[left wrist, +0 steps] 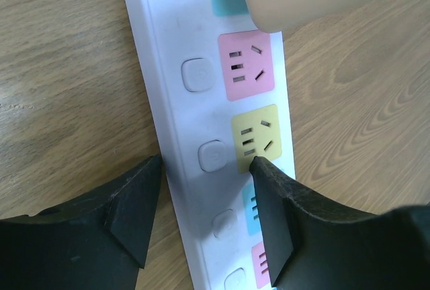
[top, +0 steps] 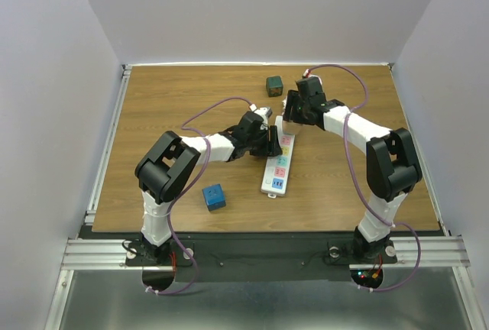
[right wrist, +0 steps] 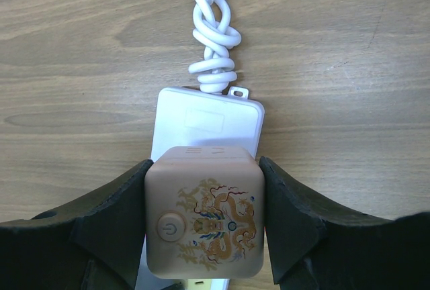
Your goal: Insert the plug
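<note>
step: I hold the plug [right wrist: 205, 223] over the power strip [left wrist: 195, 75], unseated.
right claw [right wrist: 205, 169]: clamped on plug.
left claw [left wrist: 205, 162]: partly open, straddling power strip.
next: align, press down.

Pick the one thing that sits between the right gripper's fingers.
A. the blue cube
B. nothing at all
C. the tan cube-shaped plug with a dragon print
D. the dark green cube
C: in the right wrist view the right gripper is clamped on the tan plug with the dragon print. Both fingers press against its sides, above the end of the white power strip.
</note>
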